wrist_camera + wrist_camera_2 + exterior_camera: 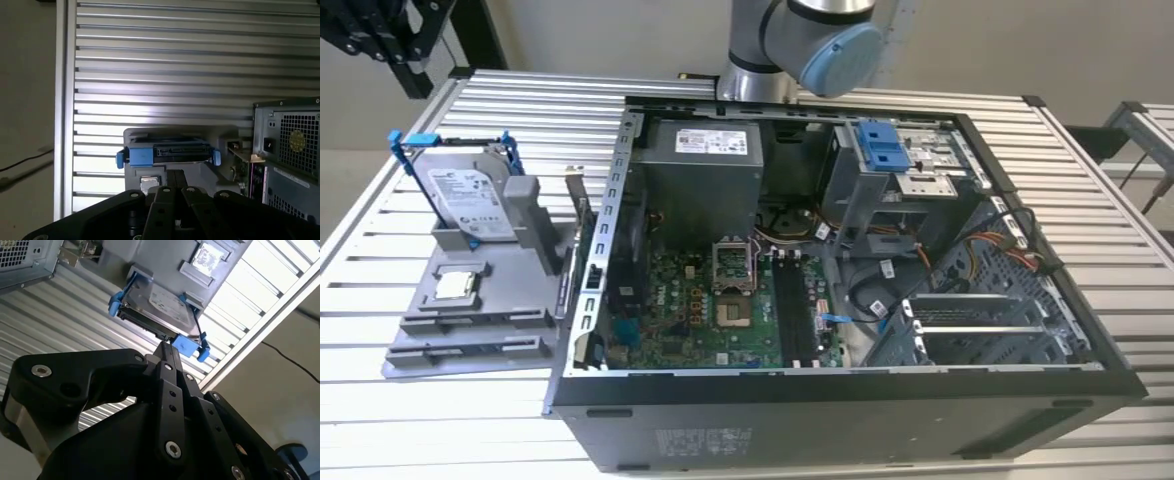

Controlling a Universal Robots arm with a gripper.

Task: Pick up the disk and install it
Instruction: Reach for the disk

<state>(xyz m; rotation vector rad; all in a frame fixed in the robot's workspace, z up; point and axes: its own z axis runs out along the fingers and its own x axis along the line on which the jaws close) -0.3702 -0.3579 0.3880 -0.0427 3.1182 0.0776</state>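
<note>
The disk (460, 190), a silver-grey drive with a white label in a blue bracket, stands on edge in a grey holder (467, 325) at the exterior view's left. Both wrist views show it beyond my fingertips: disk (167, 305), disk (172, 152), with its connector edge and blue bracket ends facing me. My black gripper (411, 72) hangs above and behind the disk, apart from it. Its fingers (167, 357) lie together, gripper (175, 175) shut with nothing held.
An open computer case (854, 395) lies on the slatted metal table (400, 420), right of the holder, with a blue-tabbed drive bay (887, 145) at its far side. A small square silver chip (454, 285) rests on the holder. The case's rear panel (290, 145) stands close beside the holder.
</note>
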